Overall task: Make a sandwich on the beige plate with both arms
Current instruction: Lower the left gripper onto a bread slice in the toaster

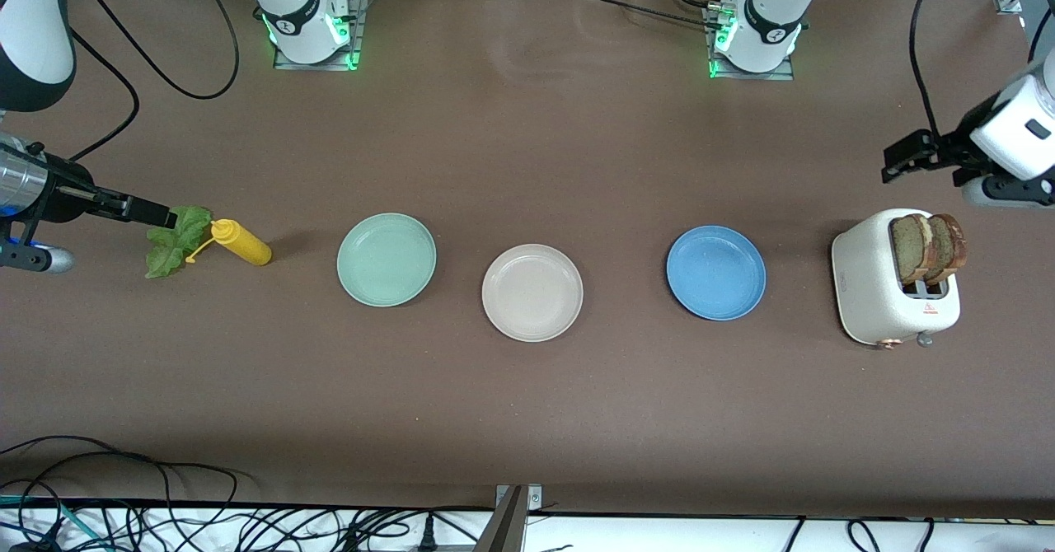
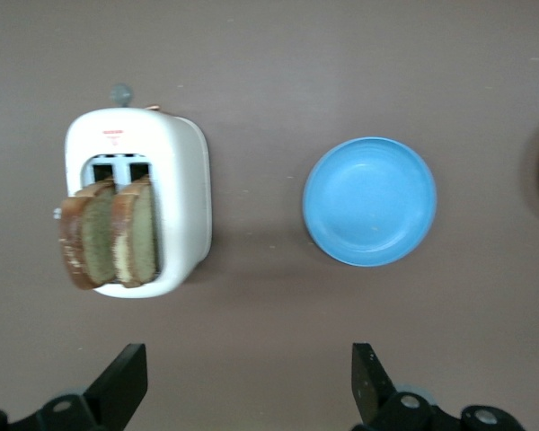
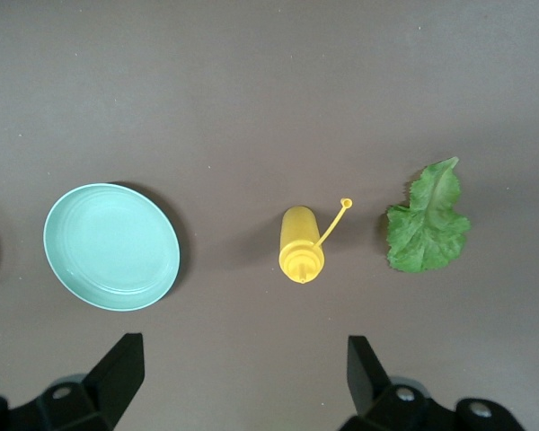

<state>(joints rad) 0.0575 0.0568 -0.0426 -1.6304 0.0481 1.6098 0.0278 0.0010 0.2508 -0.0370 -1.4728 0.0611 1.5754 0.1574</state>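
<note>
The brown table (image 1: 527,148) carries lettuce (image 1: 171,240), mustard bottle (image 1: 241,241), three plates (image 1: 532,292) and toaster (image 1: 894,284).

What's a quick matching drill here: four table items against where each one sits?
Things:
1. bread slices
2. lettuce leaf
3. beige plate
4. mustard bottle

Places:
A. between the green plate and blue plate
B. standing in the toaster
C. right arm's end of the table, beside the bottle
D. between leaf and green plate

Pairs: 1-B, 2-C, 3-A, 4-D
</note>
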